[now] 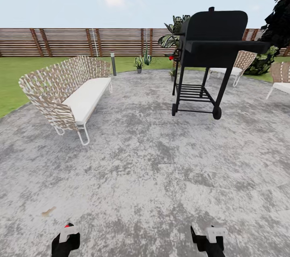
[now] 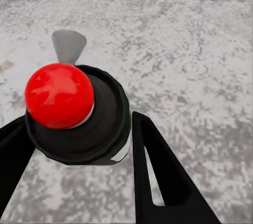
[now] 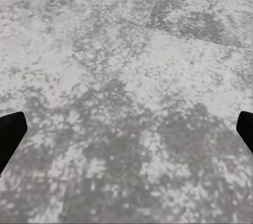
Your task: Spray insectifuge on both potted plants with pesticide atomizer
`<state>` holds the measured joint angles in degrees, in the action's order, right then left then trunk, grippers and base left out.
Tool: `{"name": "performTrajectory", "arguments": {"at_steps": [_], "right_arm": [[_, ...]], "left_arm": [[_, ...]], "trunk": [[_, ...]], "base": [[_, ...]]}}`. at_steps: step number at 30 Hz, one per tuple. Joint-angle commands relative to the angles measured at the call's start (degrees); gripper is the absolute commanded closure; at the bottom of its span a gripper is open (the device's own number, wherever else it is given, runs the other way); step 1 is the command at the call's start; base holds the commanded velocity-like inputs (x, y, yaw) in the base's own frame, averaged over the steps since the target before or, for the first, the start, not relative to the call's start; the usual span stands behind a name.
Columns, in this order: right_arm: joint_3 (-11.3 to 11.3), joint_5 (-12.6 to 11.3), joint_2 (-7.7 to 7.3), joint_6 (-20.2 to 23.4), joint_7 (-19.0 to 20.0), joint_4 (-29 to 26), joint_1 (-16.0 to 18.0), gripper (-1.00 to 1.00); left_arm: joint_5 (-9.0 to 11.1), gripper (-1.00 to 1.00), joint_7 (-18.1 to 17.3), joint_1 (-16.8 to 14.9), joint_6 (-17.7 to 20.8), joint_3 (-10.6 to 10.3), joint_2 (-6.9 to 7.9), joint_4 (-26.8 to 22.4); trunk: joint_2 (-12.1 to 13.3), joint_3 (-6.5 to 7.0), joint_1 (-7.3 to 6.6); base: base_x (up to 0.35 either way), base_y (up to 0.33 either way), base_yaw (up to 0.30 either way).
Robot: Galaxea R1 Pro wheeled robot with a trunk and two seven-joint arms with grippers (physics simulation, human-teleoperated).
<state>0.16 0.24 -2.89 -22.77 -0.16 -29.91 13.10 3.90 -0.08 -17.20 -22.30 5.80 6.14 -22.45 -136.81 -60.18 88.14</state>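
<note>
The pesticide atomizer (image 2: 100,124) sits between my left gripper's fingers (image 2: 158,176), seen end-on: a black spray head with a red ball on top and a strip of white label. My left gripper (image 1: 65,241) is shut on it, low at the left over the grey patio (image 1: 145,168). My right gripper (image 1: 208,241) hangs open over bare paving, its fingertips (image 3: 11,132) far apart. One small potted plant (image 1: 139,63) stands at the far patio edge near the lawn. A second low plant (image 1: 172,73) peeks out beside the grill's legs, mostly hidden.
A woven bench with a white cushion (image 1: 70,93) stands to the left, a black wheeled grill (image 1: 209,59) ahead right. Woven chairs (image 1: 241,63) sit behind the grill and at the right edge. A grey bollard lamp (image 1: 113,63) and a slatted fence (image 1: 80,42) lie beyond.
</note>
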Motion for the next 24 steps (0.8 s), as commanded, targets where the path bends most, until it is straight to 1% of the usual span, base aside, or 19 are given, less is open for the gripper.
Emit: {"name": "performTrajectory", "arguments": {"at_steps": [1, 24], "right_arm": [[0.0, 0.0, -0.01, -0.2, 0.0, 0.0, 0.0, -1.00], [0.0, 0.0, -0.01, -0.2, 0.1, 0.0, 0.0, -1.00]], "left_arm": [[0.4, 1.00, 0.0, 0.0, -0.2, -0.1, 0.01, 0.0], [0.4, 1.00, 0.0, 0.0, -0.2, -0.1, 0.01, 0.0]], "trunk": [[0.0, -0.05, 0.02], [0.0, -0.05, 0.02]], "base": [[0.340, 0.000, 0.000], [0.340, 0.000, 0.000]]}}
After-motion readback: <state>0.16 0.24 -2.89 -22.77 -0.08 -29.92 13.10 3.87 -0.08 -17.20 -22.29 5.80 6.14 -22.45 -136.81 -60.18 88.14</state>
